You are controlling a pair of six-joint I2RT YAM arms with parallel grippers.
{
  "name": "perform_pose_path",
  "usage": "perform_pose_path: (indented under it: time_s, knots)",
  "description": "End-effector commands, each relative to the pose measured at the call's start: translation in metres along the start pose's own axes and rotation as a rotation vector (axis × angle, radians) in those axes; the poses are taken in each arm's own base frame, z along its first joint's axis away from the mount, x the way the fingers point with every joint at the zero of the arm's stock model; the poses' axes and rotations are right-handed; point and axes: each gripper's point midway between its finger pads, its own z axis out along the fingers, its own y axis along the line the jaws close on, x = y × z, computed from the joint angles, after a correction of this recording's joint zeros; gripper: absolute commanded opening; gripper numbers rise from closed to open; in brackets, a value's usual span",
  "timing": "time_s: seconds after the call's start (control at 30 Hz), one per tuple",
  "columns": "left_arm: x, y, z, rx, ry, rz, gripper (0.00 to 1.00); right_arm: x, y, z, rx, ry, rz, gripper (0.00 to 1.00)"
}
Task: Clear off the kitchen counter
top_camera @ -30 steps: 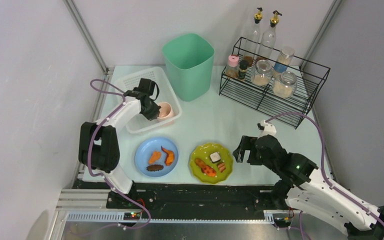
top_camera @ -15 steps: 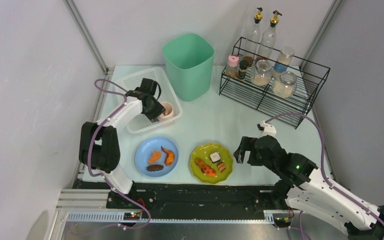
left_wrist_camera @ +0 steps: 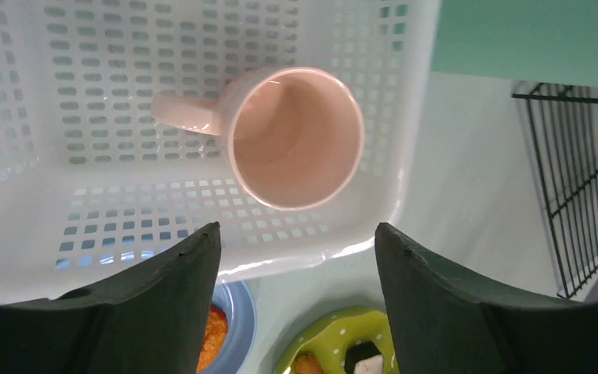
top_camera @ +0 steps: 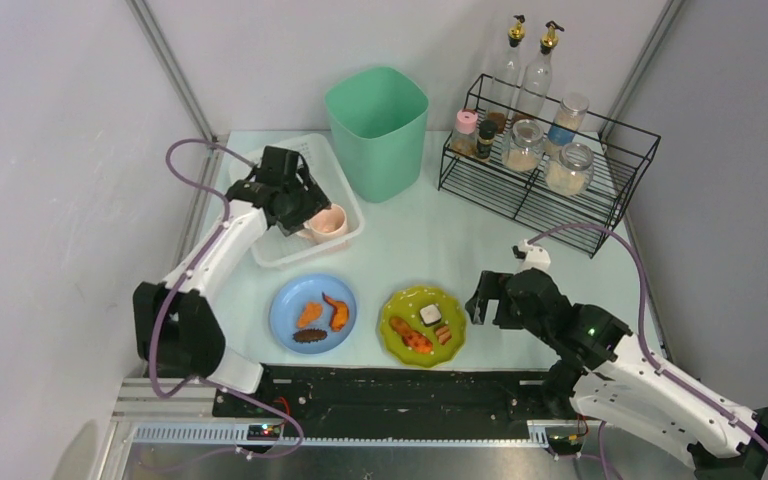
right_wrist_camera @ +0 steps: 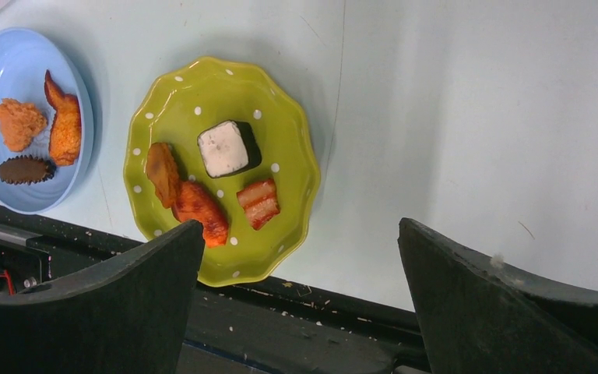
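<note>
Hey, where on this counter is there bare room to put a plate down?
The widest bare patch of the kitchen counter lies mid-table, bordered by the green bin, the wire rack, the white basket, the blue plate and the green plate. The front is crowded: both plates sit side by side, with the right gripper beside the green one.

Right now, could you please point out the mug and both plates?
Mug [left_wrist_camera: 296, 148]: left wrist, inner wall.
Green plate [right_wrist_camera: 304, 179]: right wrist, right rim.
Blue plate [top_camera: 278, 312]: top external, left rim.
</note>
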Motion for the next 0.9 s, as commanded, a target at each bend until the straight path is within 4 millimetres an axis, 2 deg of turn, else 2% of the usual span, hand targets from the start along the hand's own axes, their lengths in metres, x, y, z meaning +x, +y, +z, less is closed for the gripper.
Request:
perform_pose_path:
  time_s: [0.0,0.17,0.3,0.43,0.47,0.5,0.6,0.7,0.87]
  knots:
    - [-0.018,-0.026,-0.049,0.162,-0.070,0.141,0.79,-0.013,0.006,0.004,-0.019,-0.040,0.011,0.99]
    - [-0.012,-0.032,-0.085,0.284,-0.092,0.261,0.98,-0.006,0.006,0.017,-0.026,0.040,0.020,1.00]
    - [-0.008,-0.024,-0.112,0.335,-0.141,0.300,1.00,0.007,0.003,0.030,-0.028,0.111,0.057,0.98]
    - [0.005,-0.005,-0.119,0.334,-0.163,0.342,1.00,0.022,0.000,0.040,-0.034,0.157,0.099,0.96]
    - [0.011,0.003,-0.116,0.323,-0.155,0.356,1.00,0.026,0.000,0.042,-0.041,0.167,0.108,0.95]
    - [0.013,0.006,-0.121,0.334,-0.171,0.364,1.00,0.028,0.001,0.043,-0.046,0.176,0.119,0.94]
    - [0.027,0.021,-0.119,0.333,-0.169,0.405,1.00,0.040,0.003,0.048,-0.077,0.205,0.155,0.90]
    - [0.037,0.027,-0.127,0.381,-0.192,0.429,1.00,0.048,0.003,0.052,-0.085,0.214,0.183,0.86]
    - [0.057,0.038,-0.128,0.426,-0.184,0.434,1.00,0.062,-0.002,0.061,-0.072,0.236,0.248,0.80]
